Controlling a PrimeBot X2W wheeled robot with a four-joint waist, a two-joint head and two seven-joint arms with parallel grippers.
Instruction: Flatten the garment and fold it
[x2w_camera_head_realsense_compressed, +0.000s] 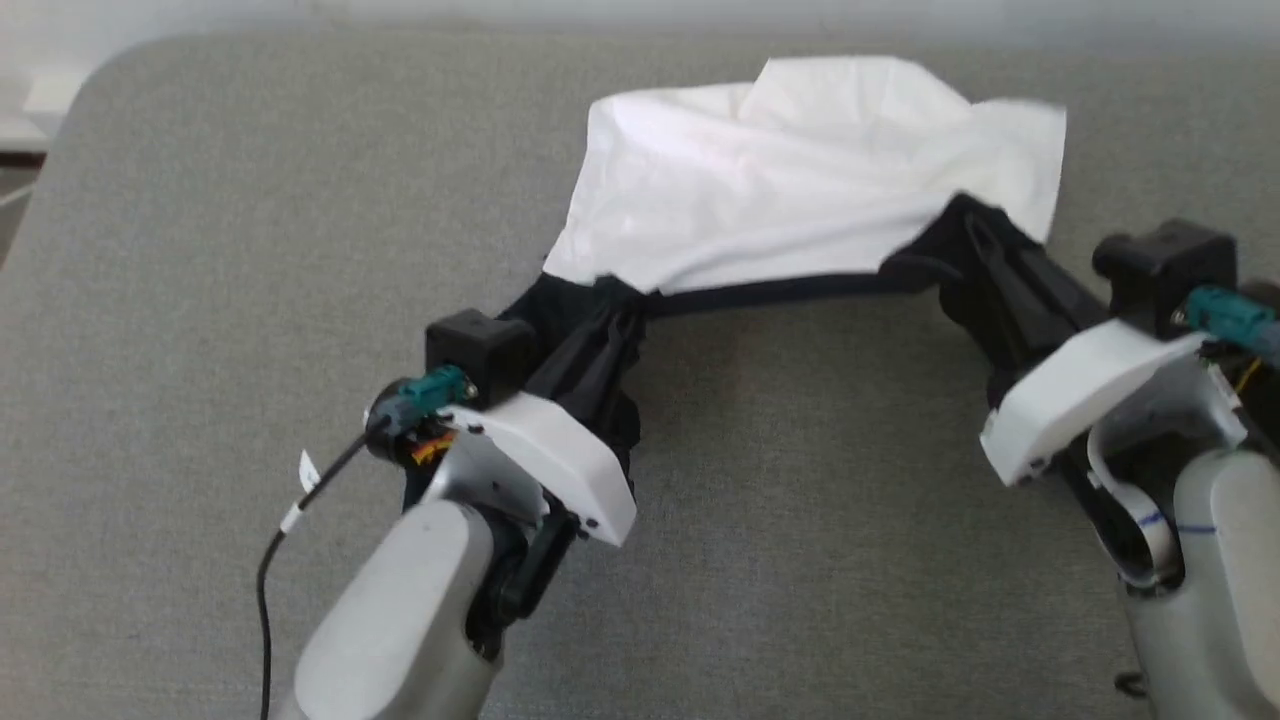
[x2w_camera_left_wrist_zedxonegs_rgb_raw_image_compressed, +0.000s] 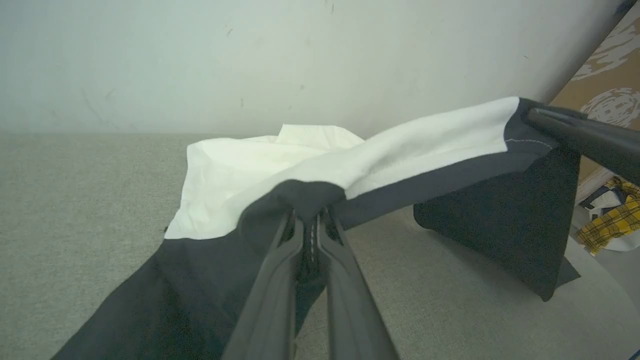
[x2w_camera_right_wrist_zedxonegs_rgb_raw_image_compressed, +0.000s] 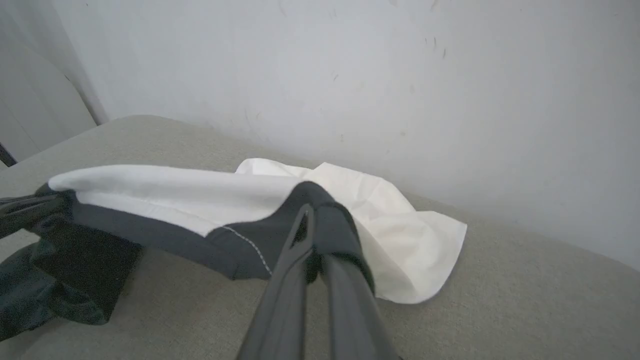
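Observation:
The garment (x2w_camera_head_realsense_compressed: 790, 180), white-bodied with black sleeves and a black neckband, lies bunched at the far middle of the grey table, its near edge lifted and stretched between my two grippers. My left gripper (x2w_camera_head_realsense_compressed: 600, 335) is shut on the black cloth at the near left corner; the left wrist view shows the garment (x2w_camera_left_wrist_zedxonegs_rgb_raw_image_compressed: 280, 165) pinched at the tips of that gripper (x2w_camera_left_wrist_zedxonegs_rgb_raw_image_compressed: 311, 215), a black sleeve hanging below. My right gripper (x2w_camera_head_realsense_compressed: 975, 235) is shut on the black corner at the near right. In the right wrist view the garment (x2w_camera_right_wrist_zedxonegs_rgb_raw_image_compressed: 200, 195) bunches over the tips of that gripper (x2w_camera_right_wrist_zedxonegs_rgb_raw_image_compressed: 312, 212).
The grey table (x2w_camera_head_realsense_compressed: 250, 250) has a rounded far-left corner and open surface to the left and in front. A pale wall (x2w_camera_left_wrist_zedxonegs_rgb_raw_image_compressed: 300, 60) stands right behind it. Yellow checked cloth and a cardboard panel (x2w_camera_left_wrist_zedxonegs_rgb_raw_image_compressed: 607, 75) lie beyond the table's right side.

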